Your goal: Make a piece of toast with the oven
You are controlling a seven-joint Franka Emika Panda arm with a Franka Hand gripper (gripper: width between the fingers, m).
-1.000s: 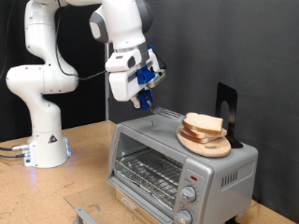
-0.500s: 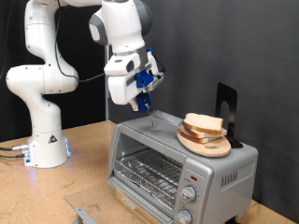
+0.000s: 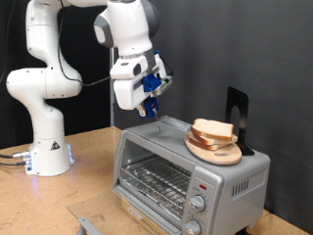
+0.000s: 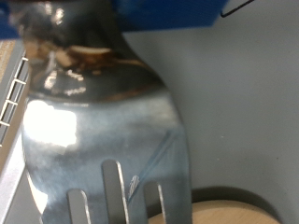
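The pieces of toast (image 3: 213,129) lie on a round wooden plate (image 3: 217,153) on top of the silver oven (image 3: 186,171), towards the exterior view's right. My gripper (image 3: 152,106) hangs above the oven's top, left of the plate and apart from it. It is shut on a slotted metal spatula (image 4: 103,121), whose blade fills the wrist view. The plate's rim (image 4: 220,207) shows just past the blade's tip. The wire rack (image 3: 156,181) shows through the oven's front, and the knobs (image 3: 199,204) are at the right.
A black upright stand (image 3: 238,116) sits on the oven top behind the plate. The arm's white base (image 3: 44,147) stands at the exterior view's left on the wooden table. A grey flat piece (image 3: 86,223) lies in front of the oven.
The gripper with the spatula has shifted slightly down, then held still. The toast and plate have not moved.
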